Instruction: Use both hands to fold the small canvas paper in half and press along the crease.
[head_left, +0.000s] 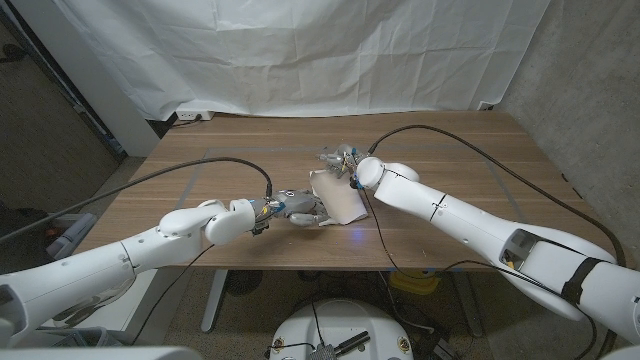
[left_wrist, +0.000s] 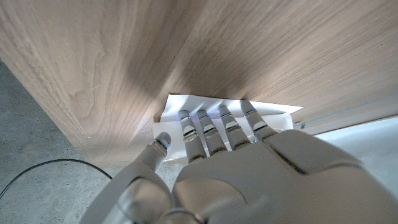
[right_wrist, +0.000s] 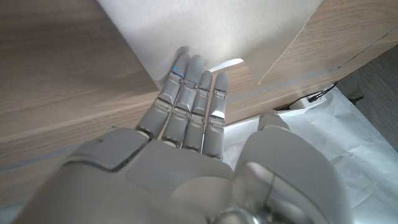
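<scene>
The small white canvas paper (head_left: 341, 196) lies near the middle of the wooden table (head_left: 460, 150), one part raised above the rest. My left hand (head_left: 298, 207) reaches in from the paper's left side. In the left wrist view its straight fingers (left_wrist: 205, 134) lie on the paper (left_wrist: 273, 112), the thumb beside the paper's edge. My right hand (head_left: 342, 160) is at the paper's far edge. In the right wrist view its fingers (right_wrist: 193, 81) lie together, stretched onto the paper (right_wrist: 217, 25). Neither hand grips the paper.
Thin grey tape lines (head_left: 200, 165) mark a rectangle on the table. A white cloth (head_left: 300, 50) hangs behind the table, with a power strip (head_left: 190, 116) at its back left corner. The table's near edge (head_left: 400, 268) is close behind my left hand.
</scene>
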